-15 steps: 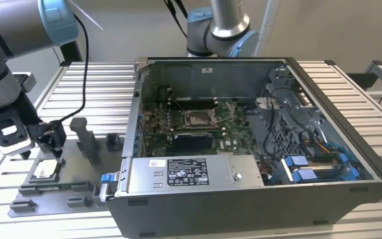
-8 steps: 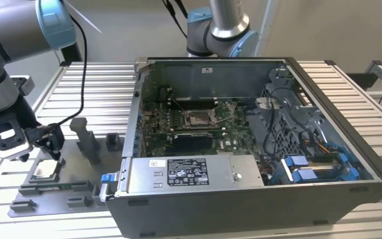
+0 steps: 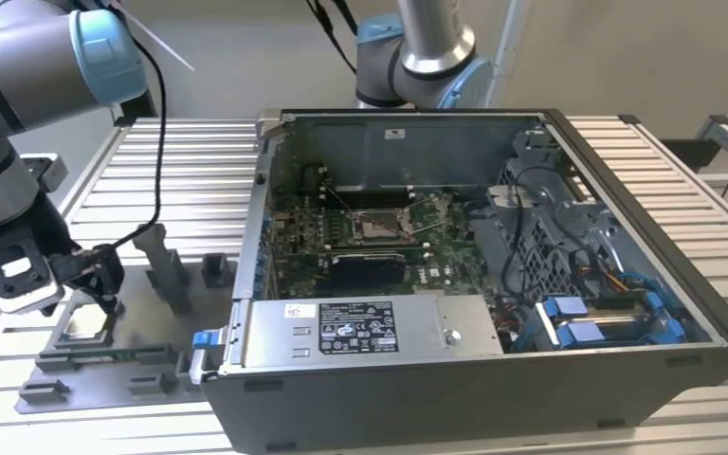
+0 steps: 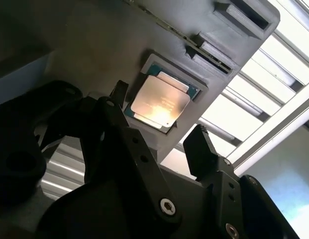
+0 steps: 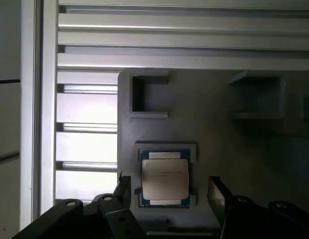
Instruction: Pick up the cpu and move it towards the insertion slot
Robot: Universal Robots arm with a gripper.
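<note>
The cpu point(image 5: 164, 180), a flat square chip with a silvery top, lies in a recess of the grey fixture plate point(image 5: 204, 129); it also shows in the second wrist view point(image 4: 159, 102) and, at the exterior view's left, under the arm point(image 3: 86, 324). My gripper point(image 5: 168, 191) hangs just above it and is open. Its two dark fingers point(image 4: 200, 144) stand on either side of the chip with gaps to its edges. The insertion slot point(image 3: 377, 224), a shiny metal frame on the green board, sits inside the open computer case, well to the exterior view's right of the gripper point(image 3: 90, 289).
The open computer case point(image 3: 643, 246) takes up the middle, with its power supply point(image 3: 352, 327) along the front edge. Upright grey fixture blocks point(image 3: 168, 270) stand on the plate between the gripper and the case. A second arm point(image 3: 421, 52) rises behind the case. A slatted metal table point(image 3: 187, 161) lies underneath.
</note>
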